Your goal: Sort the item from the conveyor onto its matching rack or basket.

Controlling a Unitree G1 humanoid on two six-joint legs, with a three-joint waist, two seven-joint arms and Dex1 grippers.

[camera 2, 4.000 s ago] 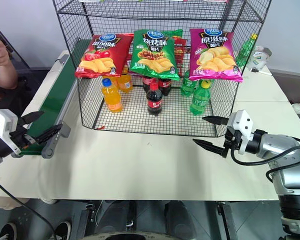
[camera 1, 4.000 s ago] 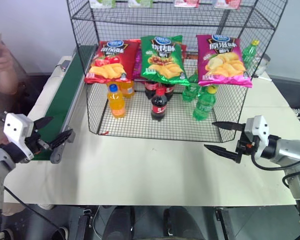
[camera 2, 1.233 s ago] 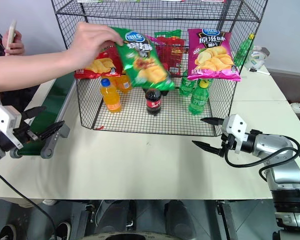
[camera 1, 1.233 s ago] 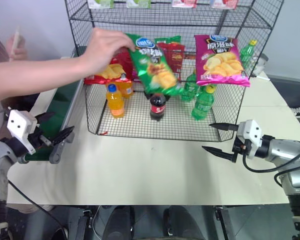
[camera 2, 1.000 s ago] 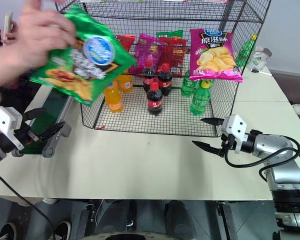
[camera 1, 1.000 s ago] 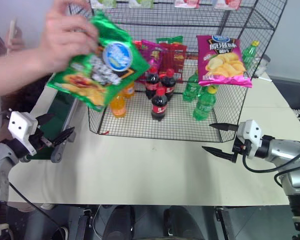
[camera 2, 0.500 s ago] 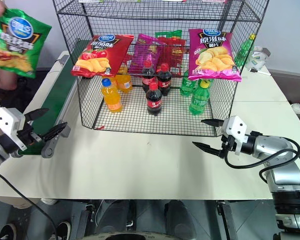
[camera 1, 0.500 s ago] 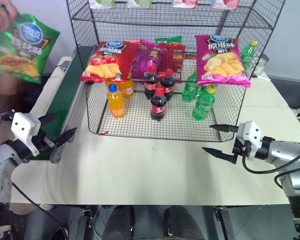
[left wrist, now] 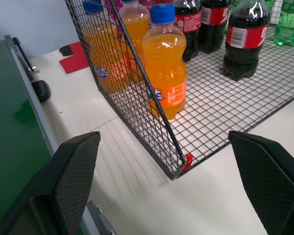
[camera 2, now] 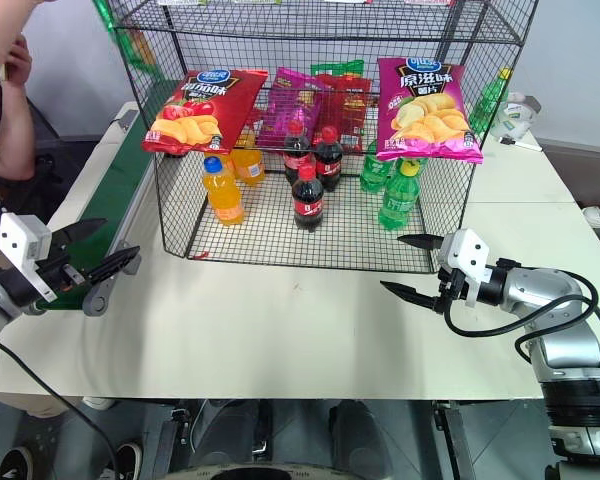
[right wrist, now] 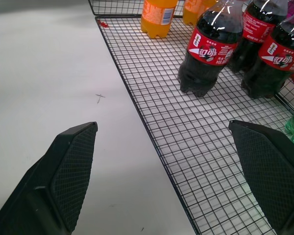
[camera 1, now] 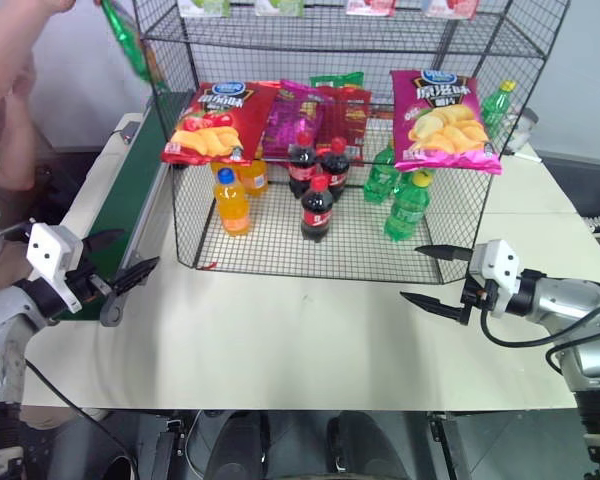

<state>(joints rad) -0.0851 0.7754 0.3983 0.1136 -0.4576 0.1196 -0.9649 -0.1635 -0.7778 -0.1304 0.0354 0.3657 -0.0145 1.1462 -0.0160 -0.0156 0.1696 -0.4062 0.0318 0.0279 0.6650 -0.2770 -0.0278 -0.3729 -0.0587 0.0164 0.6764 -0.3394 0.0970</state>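
A person's arm [camera 1: 20, 60] is now lifting the green crisp bag [camera 1: 130, 40] up past the black wire rack's [camera 1: 350, 40] top left corner; half a second ago it was hanging lower, face-on. Now it is showing only a thin, glossy green edge, high above the dark green conveyor [camera 1: 120, 215], its logo turned away. Both the left gripper [camera 1: 118, 262] and right gripper [camera 1: 432, 276] are hovering empty, jaws spread wide. The red and magenta bags carry Chinese lettering I cannot read.
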